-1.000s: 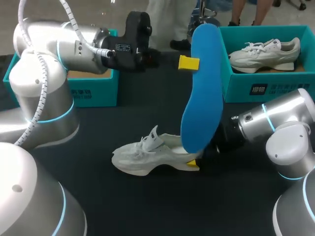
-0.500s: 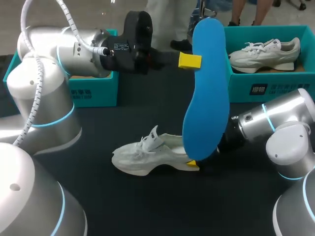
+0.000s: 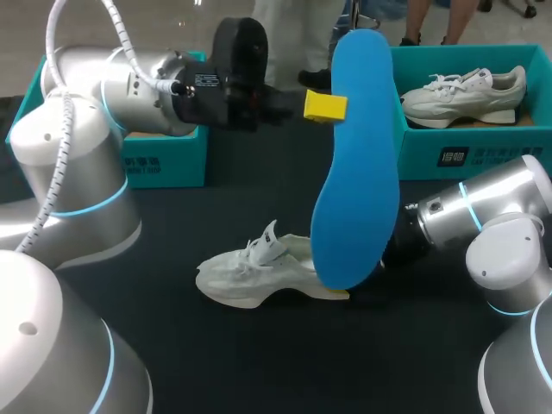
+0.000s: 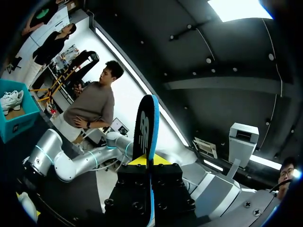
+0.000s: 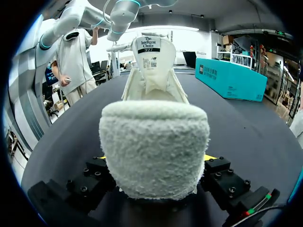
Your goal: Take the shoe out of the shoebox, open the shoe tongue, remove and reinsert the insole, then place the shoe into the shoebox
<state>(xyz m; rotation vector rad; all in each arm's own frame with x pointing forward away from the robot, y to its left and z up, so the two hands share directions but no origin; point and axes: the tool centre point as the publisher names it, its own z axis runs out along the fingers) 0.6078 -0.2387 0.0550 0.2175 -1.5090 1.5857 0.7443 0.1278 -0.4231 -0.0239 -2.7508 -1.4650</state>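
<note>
Two left fingers (image 3: 325, 106) pinch the upright blue insole (image 3: 358, 172) near its top.

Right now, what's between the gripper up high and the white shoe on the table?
The blue insole, in the head view: the left gripper pinches its top, and its lower end hangs by the shoe heel.
</note>
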